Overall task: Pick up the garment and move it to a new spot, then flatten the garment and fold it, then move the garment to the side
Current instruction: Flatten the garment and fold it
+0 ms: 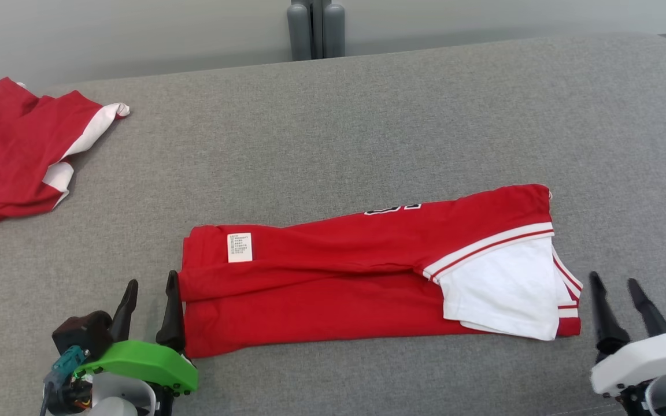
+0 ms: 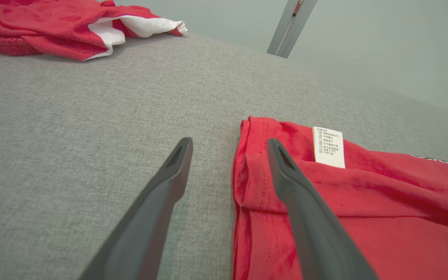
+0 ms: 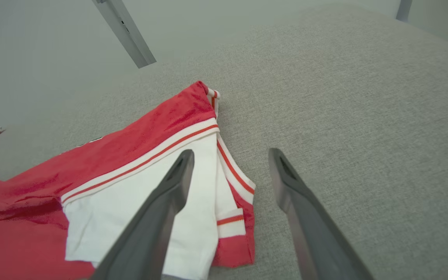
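Observation:
The garment [image 1: 333,277] is a red shirt with white sleeves, folded into a long band across the grey surface, a white care label [image 1: 239,247] at its left end. My left gripper [image 1: 151,286] stands open just off that left end, nothing between its fingers; from the left wrist view the garment [image 2: 364,210] lies under the right finger [image 2: 286,171]. My right gripper [image 1: 616,283] is open beside the white sleeve end, holding nothing. In the right wrist view, that gripper's left finger [image 3: 177,175] hovers over the white sleeve [image 3: 138,210].
A second red and white garment [image 1: 15,150] lies crumpled at the far left. A grey post [image 1: 315,29] stands behind the padded surface [image 1: 425,115], whose far edge curves down at the right.

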### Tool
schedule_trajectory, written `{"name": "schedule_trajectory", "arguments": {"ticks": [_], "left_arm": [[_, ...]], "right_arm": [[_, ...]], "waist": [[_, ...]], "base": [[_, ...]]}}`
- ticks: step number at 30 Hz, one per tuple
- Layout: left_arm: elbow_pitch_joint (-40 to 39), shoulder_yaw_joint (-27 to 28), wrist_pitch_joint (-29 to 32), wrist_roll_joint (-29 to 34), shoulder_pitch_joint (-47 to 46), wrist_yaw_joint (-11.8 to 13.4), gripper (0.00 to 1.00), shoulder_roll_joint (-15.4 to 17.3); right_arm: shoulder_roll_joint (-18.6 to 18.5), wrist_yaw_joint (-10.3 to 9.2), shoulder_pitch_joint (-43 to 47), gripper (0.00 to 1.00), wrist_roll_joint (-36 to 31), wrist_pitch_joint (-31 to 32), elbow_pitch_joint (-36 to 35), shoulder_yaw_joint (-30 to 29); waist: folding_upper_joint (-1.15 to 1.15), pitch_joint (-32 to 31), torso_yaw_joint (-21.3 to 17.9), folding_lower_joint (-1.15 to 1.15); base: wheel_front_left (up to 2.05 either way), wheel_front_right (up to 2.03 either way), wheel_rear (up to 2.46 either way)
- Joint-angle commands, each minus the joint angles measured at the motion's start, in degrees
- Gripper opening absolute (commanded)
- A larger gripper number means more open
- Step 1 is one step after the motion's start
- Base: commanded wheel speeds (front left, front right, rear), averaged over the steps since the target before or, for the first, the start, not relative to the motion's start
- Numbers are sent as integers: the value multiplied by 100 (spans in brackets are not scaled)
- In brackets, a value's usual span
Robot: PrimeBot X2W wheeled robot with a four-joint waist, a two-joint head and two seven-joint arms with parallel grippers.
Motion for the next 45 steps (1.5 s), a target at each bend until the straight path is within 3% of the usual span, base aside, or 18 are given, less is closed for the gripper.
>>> {"name": "schedule_trajectory", "arguments": {"ticks": [1, 6, 13, 24, 32, 33, 34, 37, 38, 45], "left_arm": [[-113, 54, -35, 109, 129, 72, 100, 15], [-470, 176, -49, 398, 299, 296, 100, 38], [-691, 166, -49, 656, 271, 392, 100, -139], [-646, 55, -49, 797, 164, 297, 100, -304], [-649, 130, -44, 842, 233, 318, 100, -270], [-651, 135, -44, 841, 246, 322, 100, -266], [-653, 142, -44, 844, 261, 328, 100, -261], [-658, 157, -44, 851, 293, 347, 100, -248], [-661, 152, -44, 858, 295, 341, 100, -250], [-672, 117, -44, 846, 265, 343, 100, -246]], "right_arm": [[13, 0, 82, 100, -88, -37, -86, -198], [46, 1, 49, 100, -455, 65, -248, -559], [-221, 0, -397, 100, -600, 612, -33, -153], [-756, 0, -1264, 100, -642, 1290, 1579, 306], [-844, 1, -1572, 100, -390, 1623, 2548, 564], [-824, 2, -1591, 75, -330, 1659, 2594, 616], [-813, 3, -1609, 36, -268, 1684, 2630, 674], [-832, 3, -1634, 5, -160, 1692, 2688, 811], [-835, 3, -1665, 0, -138, 1659, 2705, 853], [-986, -4, -1918, 0, -110, 1288, 2718, 774]], "waist": [[0, -31, 21, 0], [0, -77, 63, 0], [0, -127, 190, 0], [0, -130, 706, 0], [0, -161, 969, 0], [0, -169, 977, 0], [0, -182, 982, 0], [0, -214, 957, 0], [0, -223, 930, 0], [0, -249, 637, 0]], "base": [[0, 0, 0], [0, 0, 0], [0, 0, 0], [0, 0, 0], [0, 0, 0], [0, 0, 0], [0, 0, 0], [0, 0, 0], [0, 0, 0], [0, 0, 0]]}}
